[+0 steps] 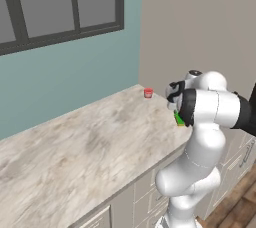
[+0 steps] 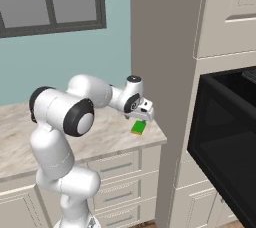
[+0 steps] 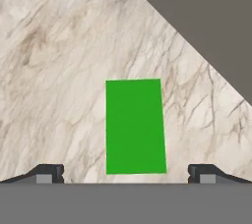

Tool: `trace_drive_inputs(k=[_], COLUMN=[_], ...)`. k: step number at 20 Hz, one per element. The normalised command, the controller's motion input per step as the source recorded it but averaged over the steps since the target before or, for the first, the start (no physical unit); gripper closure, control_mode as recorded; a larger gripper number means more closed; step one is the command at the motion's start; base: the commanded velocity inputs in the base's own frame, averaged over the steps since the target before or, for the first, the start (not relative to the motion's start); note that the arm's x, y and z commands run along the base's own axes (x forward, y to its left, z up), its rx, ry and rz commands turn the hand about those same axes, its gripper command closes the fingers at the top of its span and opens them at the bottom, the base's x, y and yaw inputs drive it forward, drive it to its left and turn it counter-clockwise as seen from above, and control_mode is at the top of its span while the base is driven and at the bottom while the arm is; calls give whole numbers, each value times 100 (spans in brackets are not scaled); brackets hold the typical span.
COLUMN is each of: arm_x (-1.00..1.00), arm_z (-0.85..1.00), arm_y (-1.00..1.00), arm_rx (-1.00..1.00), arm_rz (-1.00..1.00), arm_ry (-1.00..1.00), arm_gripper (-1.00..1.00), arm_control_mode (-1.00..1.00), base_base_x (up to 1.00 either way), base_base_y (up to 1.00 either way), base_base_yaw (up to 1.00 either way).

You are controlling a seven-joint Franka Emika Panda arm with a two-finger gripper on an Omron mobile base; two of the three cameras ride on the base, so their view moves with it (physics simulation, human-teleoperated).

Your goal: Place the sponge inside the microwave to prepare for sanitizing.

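Green-topped sponge [image 3: 135, 126] lies flat on the marble tabletop [image 1: 75, 147], near its front corner beside the grey wall panel [image 2: 165, 47]. Gripper [image 3: 126, 171] hangs directly above the sponge, jaws spread fully wide, holding nothing; the fingertips [image 3: 49, 173] stand either side of the sponge, clear of it. Microwave [image 2: 225, 142] sits well apart to the right, door open. Small red cup [image 1: 148, 93] stands at the tabletop's rear corner.

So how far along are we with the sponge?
Done: the open gripper is lined up above the sponge, and the microwave door looks open. In hand: the approach; nothing is gripped. Left: grasp the sponge off the counter and carry it into the microwave.
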Motion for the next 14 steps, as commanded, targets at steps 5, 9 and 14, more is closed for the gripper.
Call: trace_drive_inputs(k=[5, 9, 14], arm_x=[-4, -23, -2], arm_z=[-36, -18, -5], arm_y=[-5, 0, 0], arm_rx=[0, 0, 0], arm_rz=[0, 0, 0], arm_ry=[0, 0, 0], arm_gripper=[-100, -100, -100], arm_control_mode=[-100, -100, -100], base_base_x=[0, 0, 0], base_base_y=[0, 0, 0], base_base_yaw=[0, 0, 0])
